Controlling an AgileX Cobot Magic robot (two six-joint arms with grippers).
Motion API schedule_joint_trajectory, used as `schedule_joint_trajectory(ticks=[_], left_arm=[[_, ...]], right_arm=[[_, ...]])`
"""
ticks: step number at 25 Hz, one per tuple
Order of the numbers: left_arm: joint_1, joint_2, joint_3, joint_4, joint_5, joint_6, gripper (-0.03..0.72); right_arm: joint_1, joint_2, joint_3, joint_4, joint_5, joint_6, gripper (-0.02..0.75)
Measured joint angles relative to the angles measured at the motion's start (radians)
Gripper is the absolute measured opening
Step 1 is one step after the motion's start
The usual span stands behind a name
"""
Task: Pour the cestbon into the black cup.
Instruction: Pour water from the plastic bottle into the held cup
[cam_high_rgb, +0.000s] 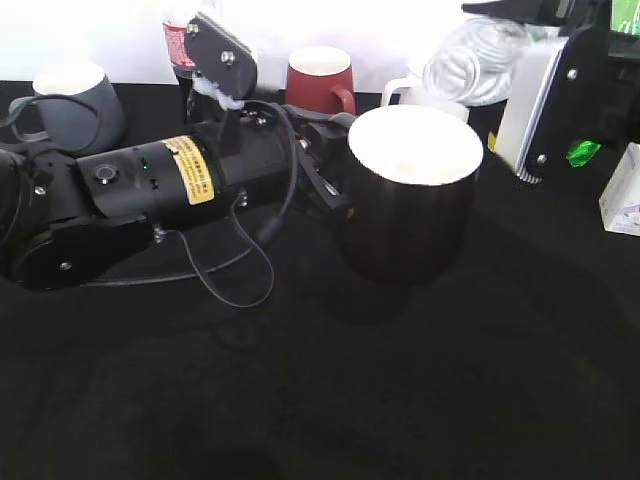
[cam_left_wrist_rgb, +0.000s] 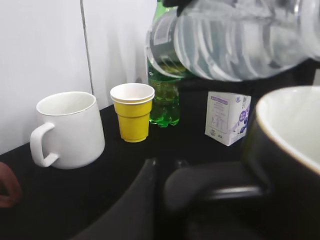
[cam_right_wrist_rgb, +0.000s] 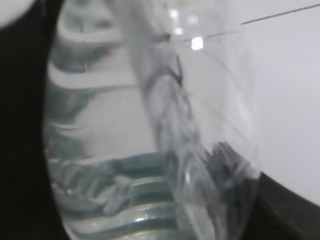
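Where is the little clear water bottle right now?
The water bottle is up in the air at the upper right of the exterior view, tipped on its side just above and behind the black cup.

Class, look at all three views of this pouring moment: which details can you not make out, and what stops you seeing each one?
- Right gripper: right wrist view filled by the blurred bottle; fingers not visible.
- Left gripper jaws: merge with the dark cup.
- Cup contents: interior looks plain white, water indiscernible.
- Carton print: too small.
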Motion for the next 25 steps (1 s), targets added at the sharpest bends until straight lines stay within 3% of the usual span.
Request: schedule_joint_trajectory(ticks=[3, 11, 15, 25], left_arm=[[0.0, 0.0, 0.0, 0.001, 0.0, 0.0, 0.05], [0.0, 0.0, 0.0, 0.003, 0.0, 0.0, 0.05], [0.0, 0.0, 0.0, 0.004, 0.0, 0.0, 0.05], [0.0, 0.0, 0.0, 0.012, -0.016, 0.0, 0.05]], right_arm=[[0.0, 0.0, 0.0, 0.07, 0.0, -0.124, 0.501], [0.0, 0.0, 0.0, 0.088, 0.0, -0.202, 0.501], [0.0, 0.0, 0.0, 0.089, -0.082, -0.207, 0.501], [0.0, 0.0, 0.0, 0.12, -0.113, -0.388, 0.501]])
